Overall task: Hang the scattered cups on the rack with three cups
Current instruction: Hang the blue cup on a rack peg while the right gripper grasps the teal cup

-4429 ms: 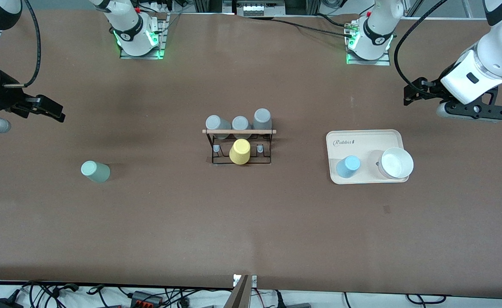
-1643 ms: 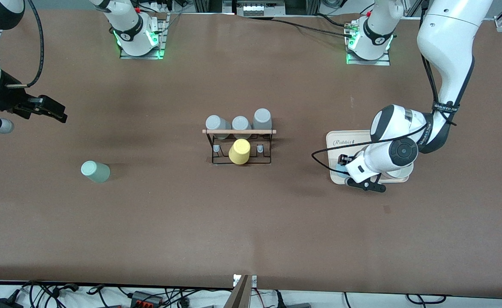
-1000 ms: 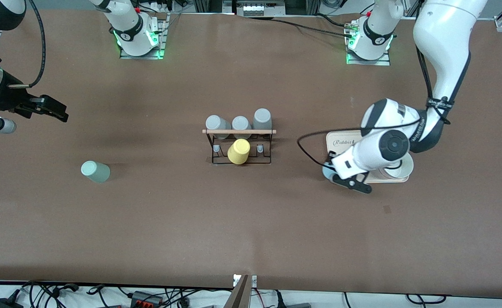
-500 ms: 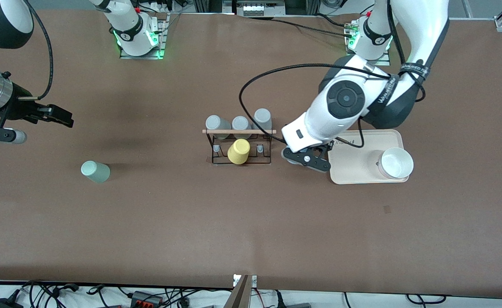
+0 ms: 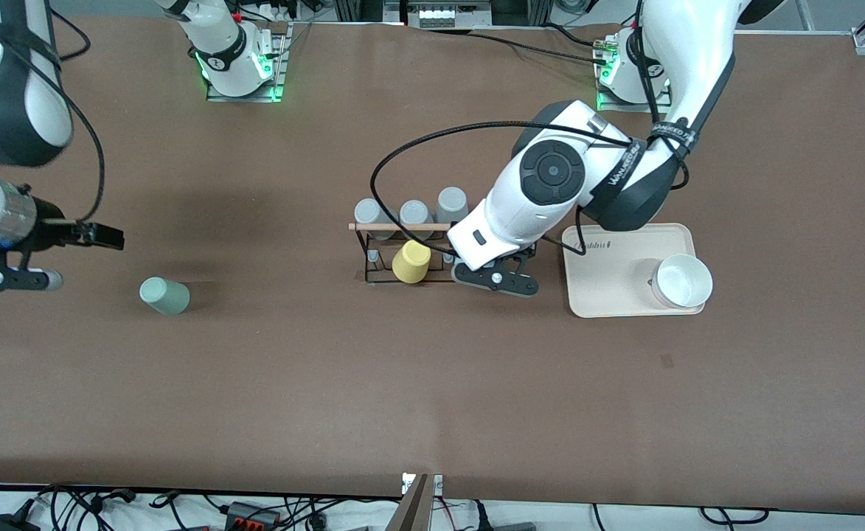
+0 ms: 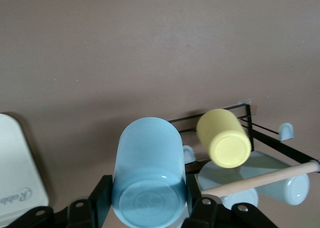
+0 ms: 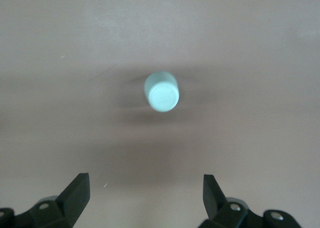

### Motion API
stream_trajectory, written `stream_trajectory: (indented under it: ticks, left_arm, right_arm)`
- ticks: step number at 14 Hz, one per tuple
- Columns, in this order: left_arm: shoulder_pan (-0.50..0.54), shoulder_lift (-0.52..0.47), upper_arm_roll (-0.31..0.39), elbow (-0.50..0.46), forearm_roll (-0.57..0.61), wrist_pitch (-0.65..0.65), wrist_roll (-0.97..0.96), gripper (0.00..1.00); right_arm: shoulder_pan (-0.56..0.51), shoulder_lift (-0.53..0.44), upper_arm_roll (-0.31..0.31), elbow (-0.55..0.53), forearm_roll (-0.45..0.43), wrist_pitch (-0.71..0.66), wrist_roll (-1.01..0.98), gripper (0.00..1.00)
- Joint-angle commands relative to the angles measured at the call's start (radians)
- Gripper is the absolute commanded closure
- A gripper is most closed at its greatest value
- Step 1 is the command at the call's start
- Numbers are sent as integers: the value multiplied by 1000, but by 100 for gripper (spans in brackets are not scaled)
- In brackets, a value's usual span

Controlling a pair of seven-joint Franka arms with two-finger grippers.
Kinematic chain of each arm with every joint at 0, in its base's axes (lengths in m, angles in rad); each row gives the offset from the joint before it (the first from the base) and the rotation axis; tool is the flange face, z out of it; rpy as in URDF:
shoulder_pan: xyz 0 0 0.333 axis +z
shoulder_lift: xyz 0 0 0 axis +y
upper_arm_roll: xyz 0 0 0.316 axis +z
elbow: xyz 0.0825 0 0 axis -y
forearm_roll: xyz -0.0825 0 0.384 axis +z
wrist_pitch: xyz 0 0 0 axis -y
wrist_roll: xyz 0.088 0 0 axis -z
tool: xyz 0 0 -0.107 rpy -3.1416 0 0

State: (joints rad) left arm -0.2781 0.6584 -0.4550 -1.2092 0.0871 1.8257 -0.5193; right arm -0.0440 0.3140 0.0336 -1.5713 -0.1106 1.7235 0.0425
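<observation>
My left gripper [image 5: 495, 279] is shut on the light blue cup [image 6: 150, 173] and holds it, base toward the camera, over the table beside the rack's [image 5: 414, 274] end toward the left arm; in the front view the hand hides this cup. The black wire rack [image 6: 210, 119] with its wooden rod [image 5: 403, 227] carries a yellow cup [image 5: 411, 262] and three grey cups [image 5: 415, 212]. The mint-green cup [image 5: 164, 296] stands upside down toward the right arm's end and also shows in the right wrist view [image 7: 161, 91]. My right gripper [image 5: 108, 237] is open and empty, apart from it [image 7: 145, 188].
A beige tray [image 5: 616, 295] stands toward the left arm's end with a white bowl [image 5: 683, 282] on it. The tray's corner shows in the left wrist view [image 6: 15, 178]. The yellow cup [image 6: 223, 138] hangs close to the held cup.
My left gripper has taken the light blue cup off the tray and carried it to the rack's end. My right gripper has moved closer to the mint-green cup.
</observation>
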Motion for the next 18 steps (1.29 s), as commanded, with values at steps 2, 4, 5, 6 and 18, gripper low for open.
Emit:
stream_trajectory:
  ticks: [2, 4, 5, 6, 18]
  left_arm:
    - [-38, 24, 2, 45, 7, -16, -56, 99]
    - [-42, 41, 1, 45, 6, -14, -57, 99]
    - [-58, 41, 1, 43, 8, -10, -59, 99]
    - [-61, 43, 2, 40, 8, -6, -61, 99]
    - [-56, 107, 9, 37, 13, 32, -51, 20]
  right_arm:
    - [-34, 118, 9, -56, -28, 187, -20, 0]
    - [-43, 178, 9, -67, -28, 287, -23, 0]
    - [-43, 198, 9, -67, -28, 312, -23, 0]
    - [-45, 215, 9, -72, -28, 341, -23, 0]
    - [-76, 205, 12, -254, -26, 507, -24, 0]
